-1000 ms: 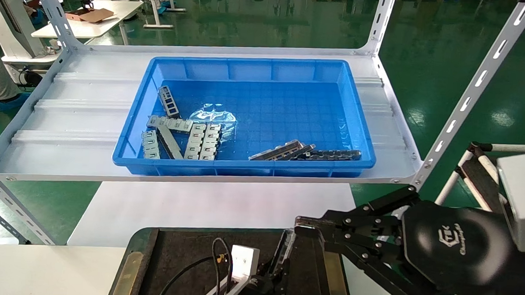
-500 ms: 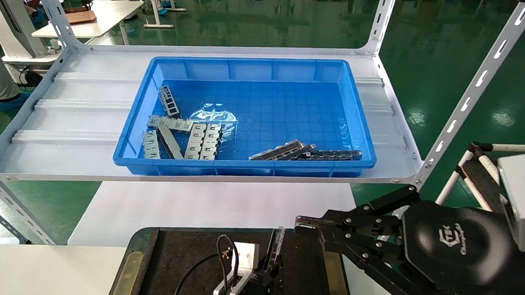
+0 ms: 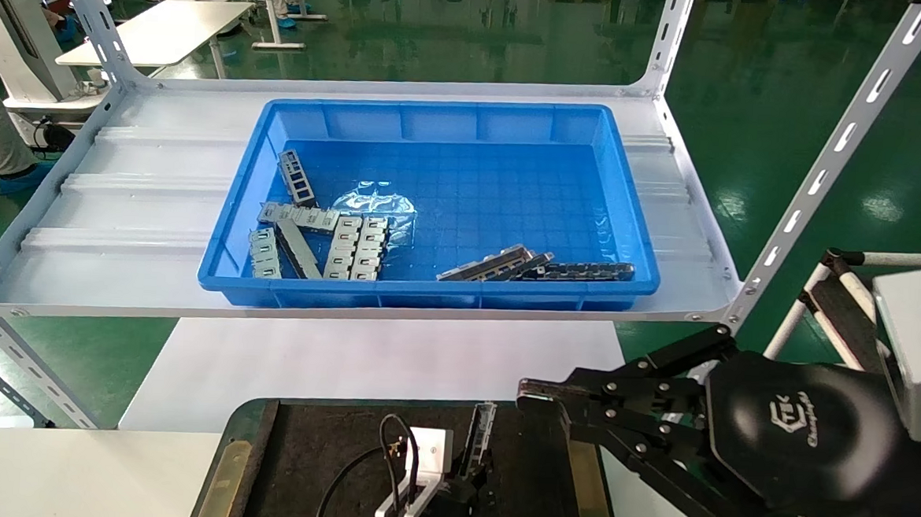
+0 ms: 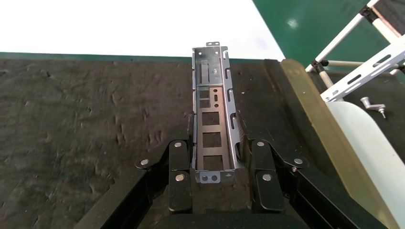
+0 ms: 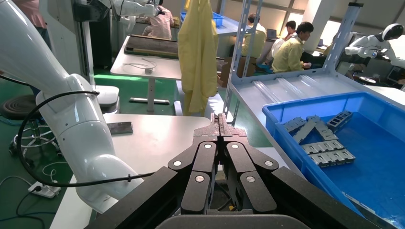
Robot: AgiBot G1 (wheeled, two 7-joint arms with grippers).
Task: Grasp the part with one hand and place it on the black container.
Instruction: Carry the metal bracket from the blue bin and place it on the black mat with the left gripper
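Note:
The part [image 4: 214, 109], a silver-grey channel with rectangular cut-outs, sits between the fingers [image 4: 179, 157] of my left gripper [image 4: 215, 143], which is shut on its side walls near one end. It is held over the black container [image 4: 86, 119], its free end reaching toward the tray's far edge. In the head view the part [image 3: 481, 433] stands tilted above the black container [image 3: 317, 440], with the left gripper [image 3: 457, 479] low at the bottom edge. Whether the part touches the tray I cannot tell. My right gripper [image 3: 532, 392] hangs shut and empty beside the tray's right side.
A blue bin [image 3: 427, 292] on the white shelf behind holds several loose metal plates [image 3: 319, 239] and darker strips [image 3: 535, 266]. Brass-coloured edge strips [image 4: 310, 109] border the tray. A white table [image 3: 376, 356] lies between shelf and tray. A slanted shelf post [image 3: 820, 167] rises on the right.
My left gripper has carried the part a little leftward over the black tray and stood it more upright. The right gripper has not moved.

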